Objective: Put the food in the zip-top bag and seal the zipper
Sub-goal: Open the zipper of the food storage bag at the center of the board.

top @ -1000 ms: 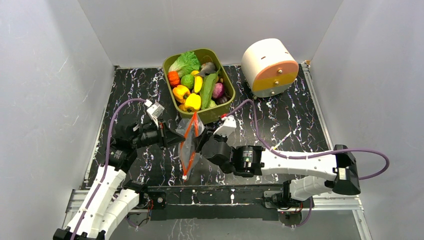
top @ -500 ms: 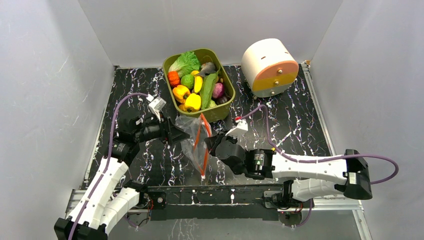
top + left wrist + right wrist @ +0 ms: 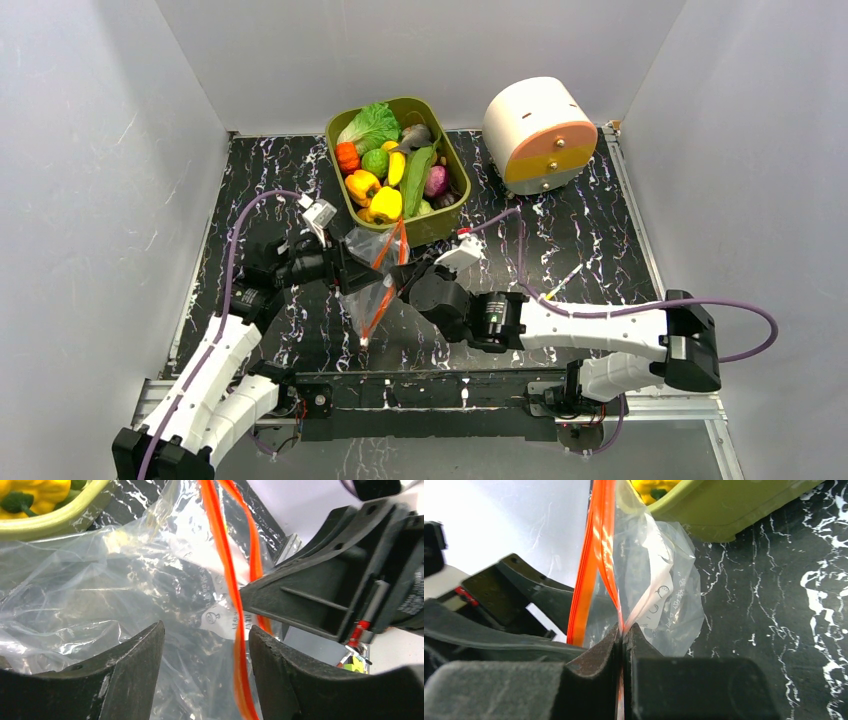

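Right tool (image 3: pixel 624 630) is clamping the zipper (image 3: pixel 599 545): fingers pressed together, orange strip running up out of the closed tips in the right wrist view. Zip-top bag (image 3: pixel 372 270) is hanging off that grip, raised off the table (image 3: pixel 600 230), just in front of the olive tub (image 3: pixel 435 228) and between the two tools. Clear film with the white printed label is billowing out on the tub side of the right tool.

Left tool (image 3: pixel 206 630) is sitting with its fingers spread apart, and crinkled film is lying across the gap between them. The zipper is passing close by its right-hand finger; can't tell if either finger is actually touching the film. Right tool's finger is showing just beyond the strip in the left wrist view, so the two tools are facing each other close together across the bag mouth. Food (image 3: pixel 385 205) is sitting piled in the tub.

Versus half a second ago: bag and right tool are sitting further left, up against the left tool. Back then the strip was running down right of centre with a gap to the left tool. The strip's lower end is now pointing down-left. Right arm's elbow is pulled in to the left too. Left tool is staying roughly where it was. Tub and white drum (image 3: pixel 540 135) aren't moving.
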Motion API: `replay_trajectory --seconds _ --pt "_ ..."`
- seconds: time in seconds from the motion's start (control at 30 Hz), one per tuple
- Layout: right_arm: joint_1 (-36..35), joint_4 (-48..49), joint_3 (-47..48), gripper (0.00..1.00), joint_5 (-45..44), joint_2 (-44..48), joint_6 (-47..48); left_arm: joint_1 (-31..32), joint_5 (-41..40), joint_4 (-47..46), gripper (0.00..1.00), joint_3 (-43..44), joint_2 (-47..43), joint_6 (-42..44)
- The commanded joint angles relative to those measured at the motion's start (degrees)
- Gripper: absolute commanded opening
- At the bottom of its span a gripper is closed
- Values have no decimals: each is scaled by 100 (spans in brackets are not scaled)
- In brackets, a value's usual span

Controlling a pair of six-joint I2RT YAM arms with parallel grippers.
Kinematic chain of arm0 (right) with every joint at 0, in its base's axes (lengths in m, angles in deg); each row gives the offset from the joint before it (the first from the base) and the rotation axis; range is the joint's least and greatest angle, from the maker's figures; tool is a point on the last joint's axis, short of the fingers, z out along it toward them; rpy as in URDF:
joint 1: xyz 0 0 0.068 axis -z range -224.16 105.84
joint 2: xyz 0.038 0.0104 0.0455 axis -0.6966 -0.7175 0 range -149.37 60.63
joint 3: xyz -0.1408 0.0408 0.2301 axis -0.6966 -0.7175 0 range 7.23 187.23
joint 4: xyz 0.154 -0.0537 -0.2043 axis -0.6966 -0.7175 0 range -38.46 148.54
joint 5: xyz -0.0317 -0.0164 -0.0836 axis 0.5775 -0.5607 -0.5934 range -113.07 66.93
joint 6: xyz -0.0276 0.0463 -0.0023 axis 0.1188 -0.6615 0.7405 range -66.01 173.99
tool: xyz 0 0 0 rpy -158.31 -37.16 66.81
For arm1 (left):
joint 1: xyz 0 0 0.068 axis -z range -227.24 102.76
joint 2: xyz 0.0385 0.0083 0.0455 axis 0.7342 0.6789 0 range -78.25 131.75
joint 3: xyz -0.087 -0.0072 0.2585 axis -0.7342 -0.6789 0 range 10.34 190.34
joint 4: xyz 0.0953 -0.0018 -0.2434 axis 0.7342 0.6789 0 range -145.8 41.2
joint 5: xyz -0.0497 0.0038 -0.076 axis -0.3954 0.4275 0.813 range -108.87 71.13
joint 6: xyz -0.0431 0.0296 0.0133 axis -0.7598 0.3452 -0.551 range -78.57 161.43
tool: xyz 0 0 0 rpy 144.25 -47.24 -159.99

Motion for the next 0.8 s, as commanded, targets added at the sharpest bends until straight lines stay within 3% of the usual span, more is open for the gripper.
replay_trajectory --seconds 0.0,0.1,0.2,0.4,0.5,0.57,0.63,0.77 --pt "53 450 343 0 -202 -113 -157 60 -169 -16 56 -94 77 187" --pt "128 545 261 0 -78 -180 -185 73 -302 189 23 -40 10 380" --pt "237 321 241 0 -94 -212 -58 70 -639 642 6 195 -67 638" --pt "482 -992 -541 0 -234 196 -666 65 -1324 1156 3 559 -347 966" --pt "490 -931 -1085 0 87 517 -725 69 -1703 982 0 519 -431 929" --pt "493 -709 -902 2 276 484 -243 65 -1558 859 0 403 -422 987" --pt "488 -264 -591 14 564 578 926 65 -1594 923 0 284 -508 1125" --pt "622 564 -100 50 1666 1013 3536 70 -1784 1168 0 188 -604 1201"
